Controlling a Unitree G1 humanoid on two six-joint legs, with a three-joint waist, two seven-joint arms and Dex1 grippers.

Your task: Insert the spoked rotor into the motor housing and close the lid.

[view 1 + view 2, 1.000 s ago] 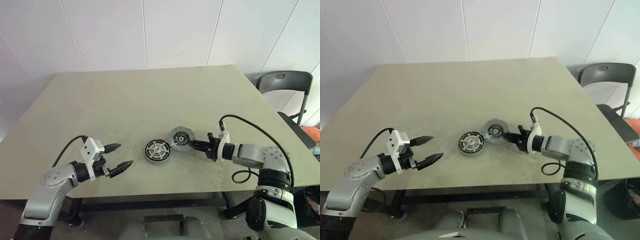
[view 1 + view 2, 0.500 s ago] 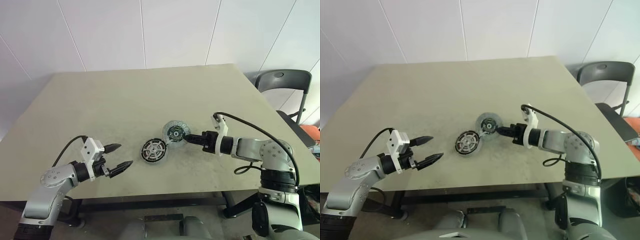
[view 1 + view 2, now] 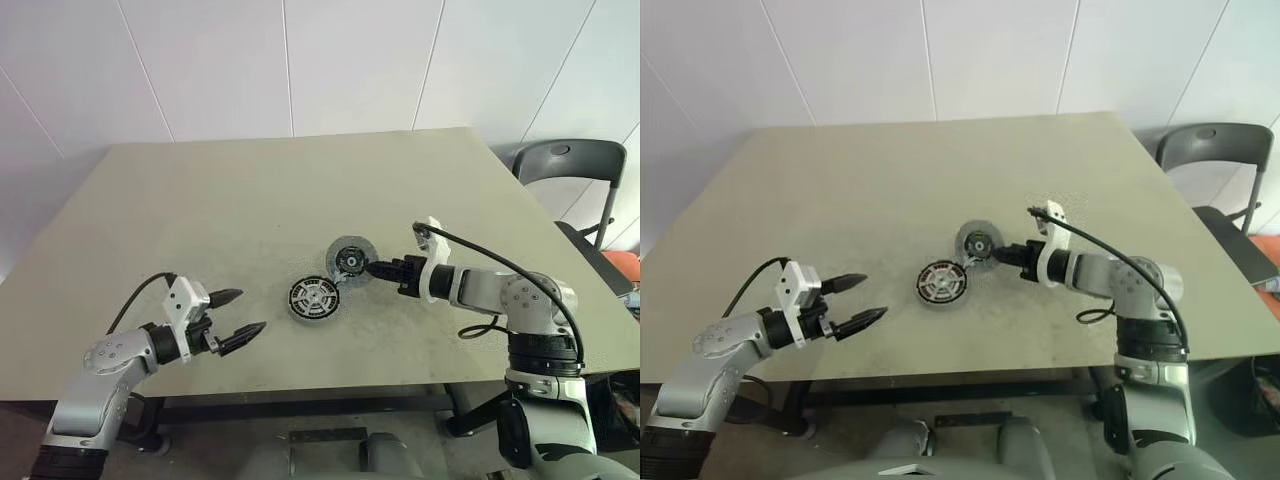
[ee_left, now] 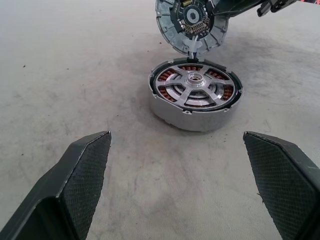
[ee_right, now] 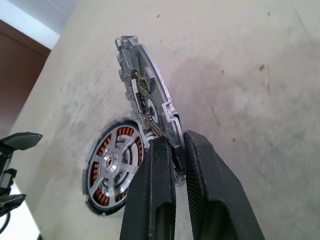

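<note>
Tabletop (image 3: 250, 210): lid (image 3: 351, 262) grey, slotted, seemingly tilted

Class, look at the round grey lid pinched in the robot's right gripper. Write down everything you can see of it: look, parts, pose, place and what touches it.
The lid is a thin round disc of grey metal with a notched rim. Its visible face carries a dark central part with small fittings. It is tilted up on edge, lifted off the table, just above and beside the motor housing, joined to it by a short pale ribbon cable. The right gripper is shut on its rim, one black finger on each face. Nothing else but the cable touches it.
</note>
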